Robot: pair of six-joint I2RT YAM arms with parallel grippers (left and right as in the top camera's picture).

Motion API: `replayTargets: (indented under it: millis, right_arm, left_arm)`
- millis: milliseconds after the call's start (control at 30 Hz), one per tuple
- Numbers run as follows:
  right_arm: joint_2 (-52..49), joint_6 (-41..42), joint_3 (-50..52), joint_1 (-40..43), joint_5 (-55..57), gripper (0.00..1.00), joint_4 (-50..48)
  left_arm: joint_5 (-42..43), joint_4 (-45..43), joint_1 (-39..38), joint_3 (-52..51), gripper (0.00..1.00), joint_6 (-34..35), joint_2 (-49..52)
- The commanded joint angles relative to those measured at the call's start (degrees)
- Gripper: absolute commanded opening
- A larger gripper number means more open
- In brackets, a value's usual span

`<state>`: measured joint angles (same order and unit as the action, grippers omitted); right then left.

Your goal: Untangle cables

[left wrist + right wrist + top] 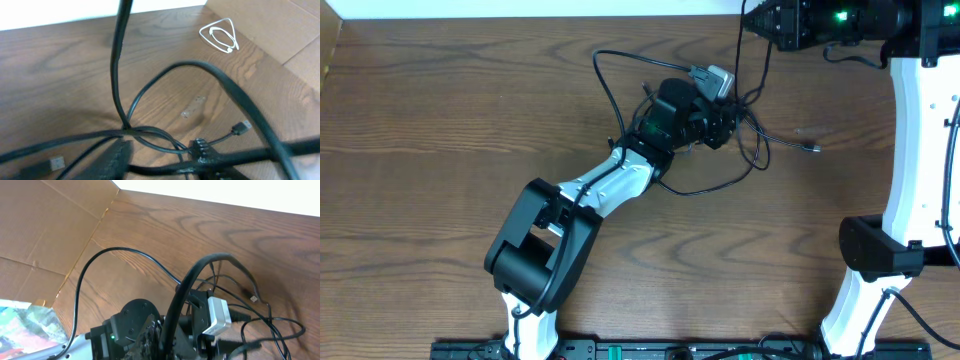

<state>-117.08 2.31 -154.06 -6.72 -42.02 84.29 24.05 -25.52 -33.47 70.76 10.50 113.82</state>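
The limp, light black cable (195,63) is hanging tangled in the air around the left fingers (116,159), whose grip I cannot tell; the right fingers (752,20) are pinching a raised strand. Grabbing near a plug (243,127) seems wisest.

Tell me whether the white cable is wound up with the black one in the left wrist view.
No, the white cable lies coiled on its own, well apart from the black cable.

Black cable (125,251) arcs above wood table (200,225), tangled around left arm (137,322); cardboard (45,225) left.
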Motion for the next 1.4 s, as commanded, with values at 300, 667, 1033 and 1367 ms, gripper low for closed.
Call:
replayTargets:
  millis: [300,667,1033,1367]
  right_arm:
    - [-0.1,0.2,-0.3,2.6,4.6,0.01,-0.5]
    - [-0.6,6.3,1.5,6.3,18.4,0.01,-1.7]
    - [-7.8,-0.3,5.4,7.5,9.3,0.01,-5.0]
    - [-8.4,-10.3,5.4,1.9,3.1,0.61,-3.6]
  left_arm:
    - [-0.8,17.4,8.7,0.7,0.07,-1.1,-3.3]
    - [-3.5,44.4,13.0,0.7,0.07,-10.7,-18.1]
    - [-3.8,60.2,12.9,0.7,0.08,-16.3,-38.9]
    - [-4.2,41.8,12.9,0.7,0.08,-15.8,-43.0]
